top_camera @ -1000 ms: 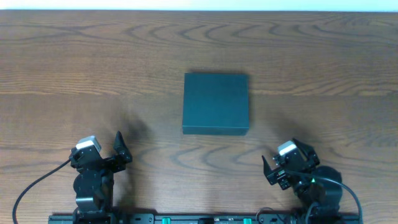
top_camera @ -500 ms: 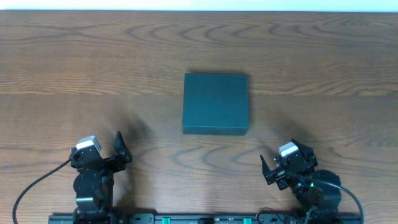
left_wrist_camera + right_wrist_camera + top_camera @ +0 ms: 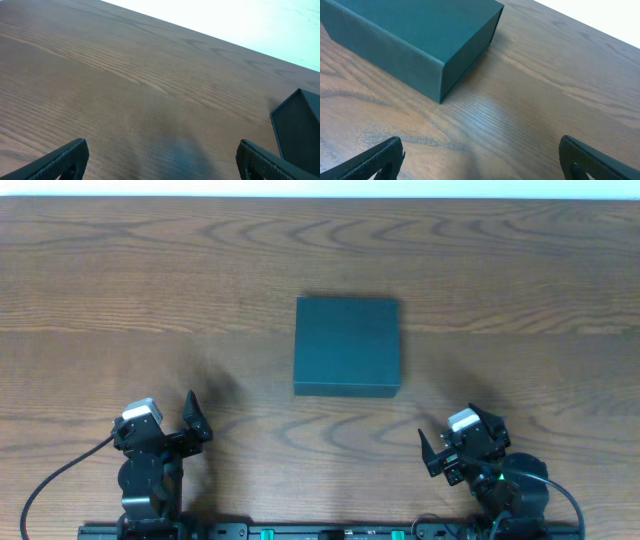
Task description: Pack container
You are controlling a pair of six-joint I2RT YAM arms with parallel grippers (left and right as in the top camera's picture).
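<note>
Right gripper (image 3: 432, 455) now still. Both jaws released, empty. Box (image 3: 347, 346) closed; packing unstarted or done.

From above you see the container (image 3: 347, 347) lying flat near the middle of the wooden table (image 3: 120, 290), lid closed. Your left gripper (image 3: 196, 420) sits at the near left edge, well apart from it, fingers spread and empty. Your right gripper (image 3: 430, 454) rests at the near right; its fingers look parted, though they are hard to make out.
</note>
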